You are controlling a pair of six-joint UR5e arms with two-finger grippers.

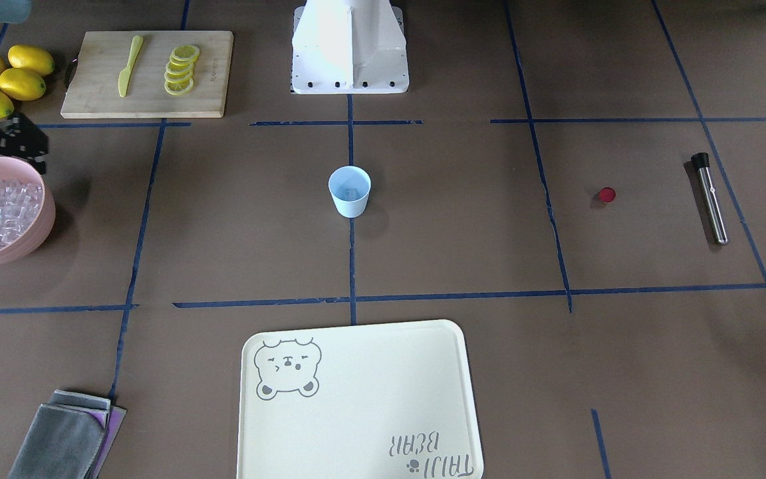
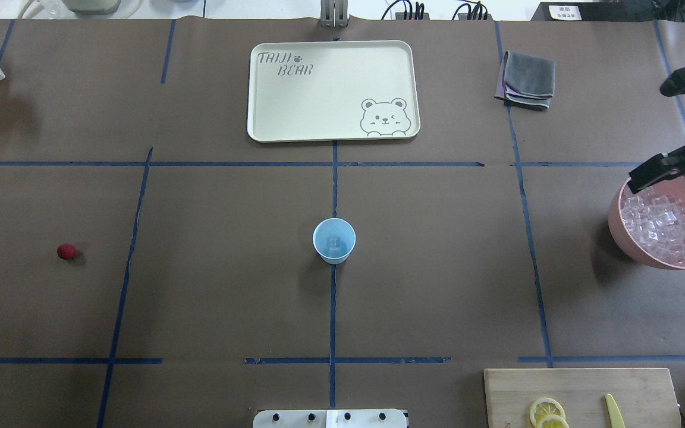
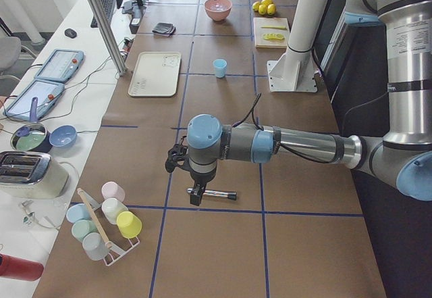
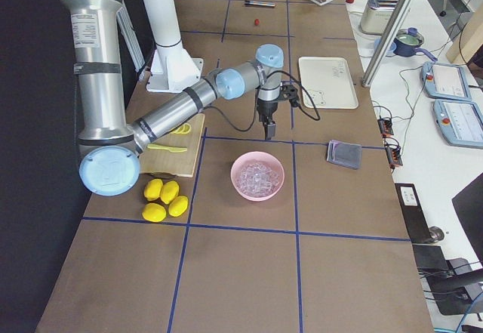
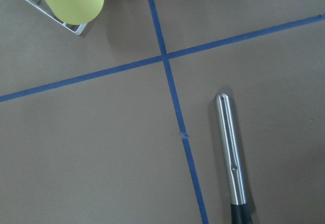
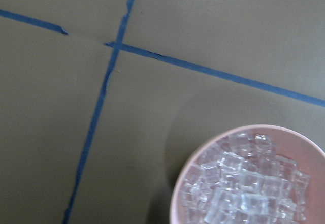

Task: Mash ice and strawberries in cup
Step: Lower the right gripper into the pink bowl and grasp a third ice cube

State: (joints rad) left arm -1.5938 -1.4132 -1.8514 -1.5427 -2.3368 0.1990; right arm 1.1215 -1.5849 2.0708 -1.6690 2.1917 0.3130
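Observation:
The light blue cup [image 2: 333, 241] stands upright at the table's centre, with one clear piece of ice [image 2: 334, 242] inside it. Far to the left lies the small red strawberry [image 2: 66, 251], alone on the brown paper. My right gripper [image 2: 634, 178] hangs over the far rim of a pink bowl [image 2: 619, 229] heaped with ice cubes [image 6: 244, 188]; it is open. My left gripper [image 3: 195, 196] shows only in the exterior left view, just above a steel muddler [image 5: 232, 153], and is open.
A cream tray [image 2: 259, 125] lies beyond the cup, a folded grey cloth [image 2: 530, 80] to its right. A wooden board [image 1: 90, 100] holds lemon slices [image 1: 181, 69] and a yellow knife [image 1: 129, 66], with whole lemons [image 1: 7, 76] beside it. A rack of cups [image 3: 108, 227] stands past the muddler.

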